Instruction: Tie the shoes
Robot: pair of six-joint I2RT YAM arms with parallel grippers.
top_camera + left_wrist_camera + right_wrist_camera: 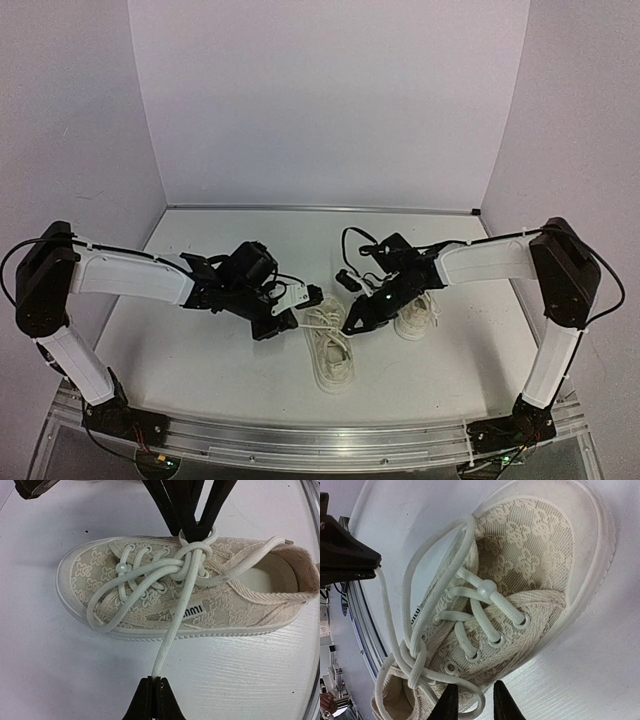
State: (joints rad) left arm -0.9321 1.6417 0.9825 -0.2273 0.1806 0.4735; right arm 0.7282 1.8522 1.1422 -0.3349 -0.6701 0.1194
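Observation:
One cream lace sneaker [330, 362] lies mid-table between the arms; its twin [416, 320] sits just right of it, behind the right arm. In the left wrist view the sneaker [235, 605] sits upright on its sole, its laces crossed in a loose knot [192, 552]. My left gripper [152, 681] is shut on the free lace end [172, 635], which runs taut up to the knot. My right gripper [476, 701] is open at the shoe's collar, with a lace loop [490, 707] lying between its fingertips. The left gripper [305, 297] and right gripper [352, 325] flank the shoe.
White walls stand at the back and both sides of the white table [200, 360]. A metal rail [300, 440] runs along the near edge. A large slack lace loop [100, 615] lies over the shoe's toe side.

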